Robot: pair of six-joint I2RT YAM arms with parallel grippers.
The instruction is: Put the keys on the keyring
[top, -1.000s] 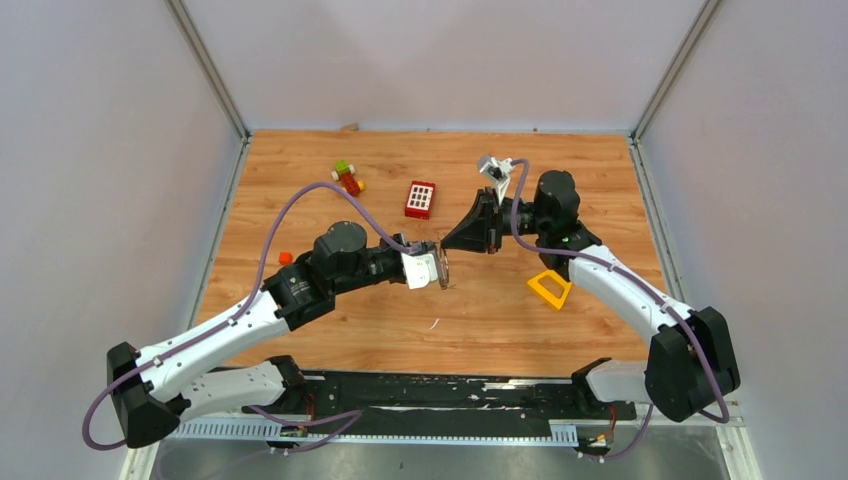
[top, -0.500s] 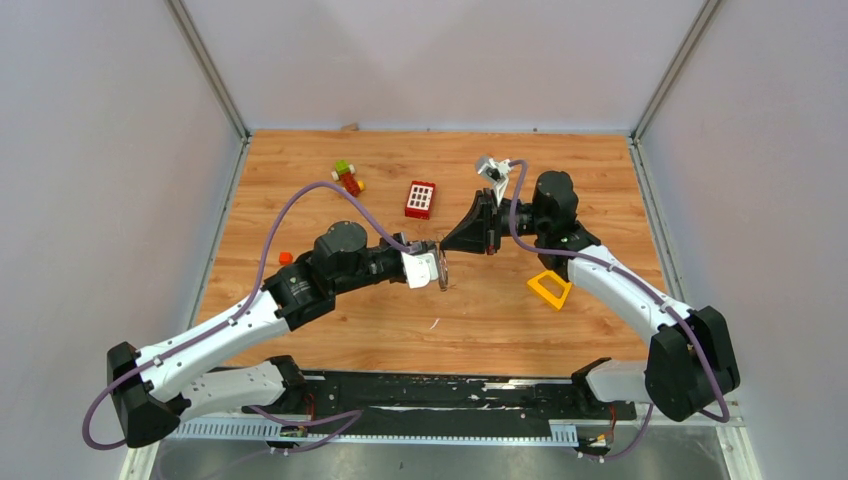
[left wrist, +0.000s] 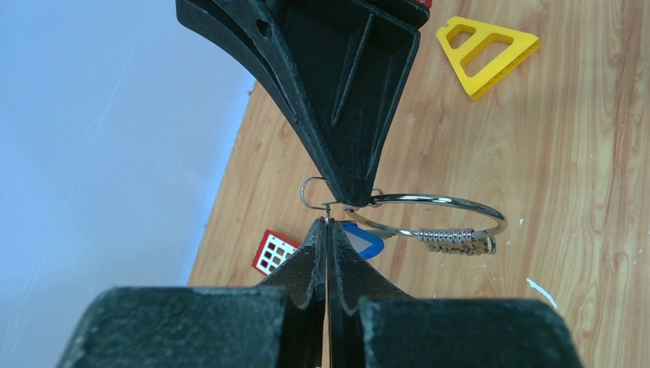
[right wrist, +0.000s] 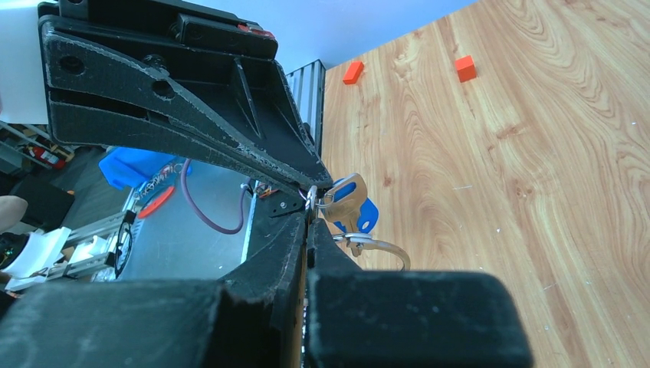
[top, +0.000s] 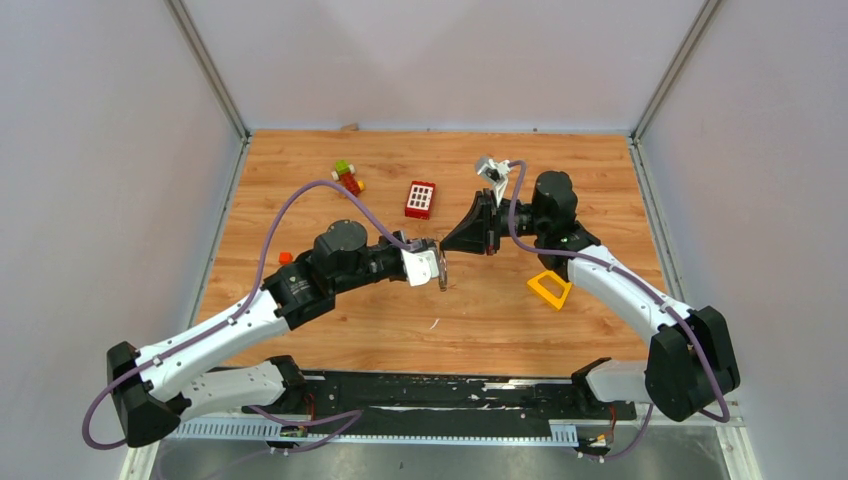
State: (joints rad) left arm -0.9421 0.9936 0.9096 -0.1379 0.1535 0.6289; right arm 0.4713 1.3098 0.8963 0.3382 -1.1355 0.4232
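Both grippers meet tip to tip above the middle of the table. My left gripper (left wrist: 327, 222) (top: 441, 272) is shut on a thin wire loop (left wrist: 313, 193) that carries a silver key (right wrist: 345, 198) with a blue tag (left wrist: 365, 241). My right gripper (right wrist: 308, 220) (top: 447, 240) comes in from the opposite side, shut on the end of the keyring (left wrist: 437, 201). The keyring is a round silver wire ring with a coiled section (left wrist: 452, 238), and it sticks out sideways over the wood. The key hangs right at the two tips. The exact contact points are hidden by the fingers.
A red brick (top: 421, 199) lies behind the grippers and a yellow triangular block (top: 549, 288) lies to the right, under the right arm. A small toy figure (top: 348, 178) sits at the back left. Orange bits (right wrist: 464, 67) (right wrist: 352, 71) lie on the left side.
The left gripper has not moved. Both stay shut and the ring and key hang as before.
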